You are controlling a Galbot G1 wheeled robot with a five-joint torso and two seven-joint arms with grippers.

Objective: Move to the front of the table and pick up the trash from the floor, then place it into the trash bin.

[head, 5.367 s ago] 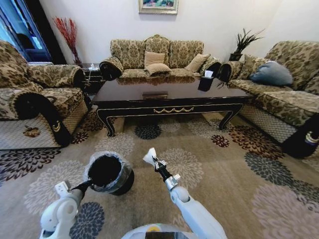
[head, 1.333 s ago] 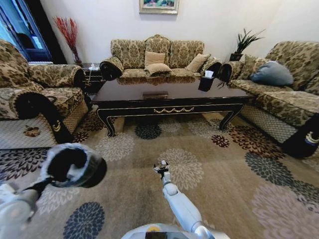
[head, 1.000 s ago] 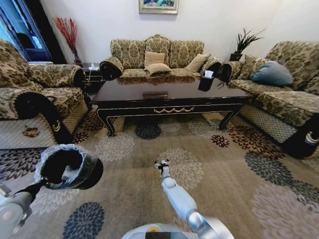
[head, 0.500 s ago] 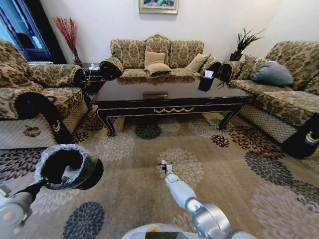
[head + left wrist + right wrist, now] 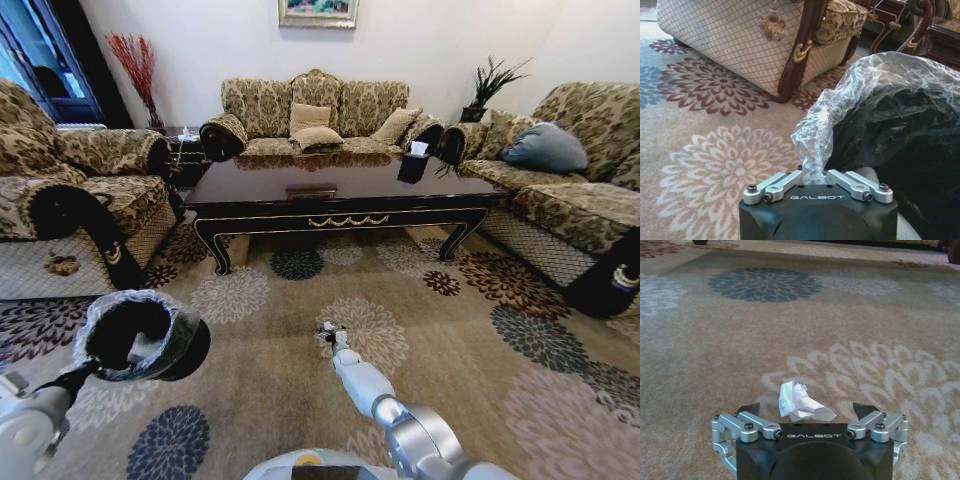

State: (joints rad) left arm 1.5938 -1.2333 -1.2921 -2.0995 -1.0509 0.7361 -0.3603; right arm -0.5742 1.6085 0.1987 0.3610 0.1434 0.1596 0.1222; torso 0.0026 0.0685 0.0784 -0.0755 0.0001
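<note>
Wide stretch of bare flowered carpet [image 5: 440, 330] between the robot and the glossy dark brown low table [image 5: 340, 190] at 12 o'clock, sofas closing in at 9 and 3. Right gripper [image 5: 807, 412] low over the carpet, jaws spread wide either side of a crumpled white paper scrap [image 5: 801, 402], not touching it. Left gripper [image 5: 815, 175] at 9 o'clock, jaws pinching the translucent liner at the rim of the small round black trash bin [image 5: 140, 335], held off the floor. Compared with half a second back, right arm drawn slightly nearer; bin unchanged.
</note>
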